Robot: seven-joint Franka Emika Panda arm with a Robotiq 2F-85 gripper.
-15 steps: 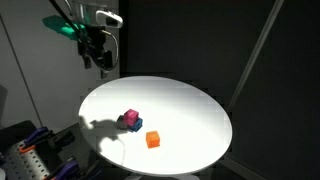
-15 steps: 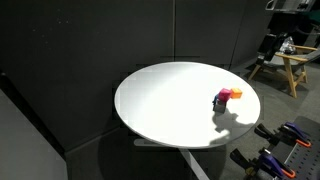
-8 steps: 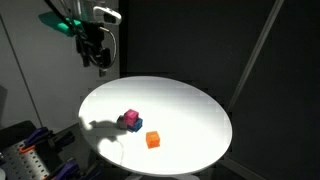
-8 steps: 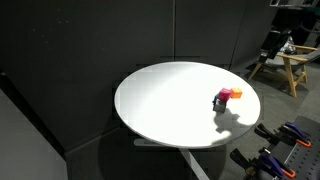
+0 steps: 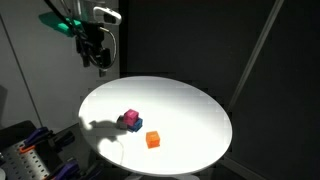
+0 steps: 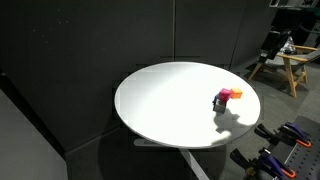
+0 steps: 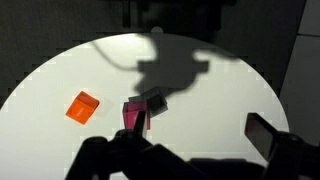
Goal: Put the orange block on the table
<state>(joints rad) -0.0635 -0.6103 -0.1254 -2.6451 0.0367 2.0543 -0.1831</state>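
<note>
My gripper (image 5: 99,58) hangs high above the far edge of the table (image 5: 190,108), its jaws apart and holding nothing; in the wrist view the dark fingers (image 7: 100,155) frame the bottom of the picture with nothing held between them. Its shadow (image 7: 170,68) falls across the round white table (image 7: 235,100) below. Under that shadow a magenta block (image 7: 135,115) sits against a blue block (image 5: 135,126); I cannot tell whether it rests fully on top. The orange block (image 5: 153,139) lies flat on the tabletop just beside the pair, apart from both, and well clear of the gripper. In an exterior view the orange block (image 6: 237,94) sits near the table's (image 6: 165,100) rim, next to the magenta block (image 6: 224,96).
</note>
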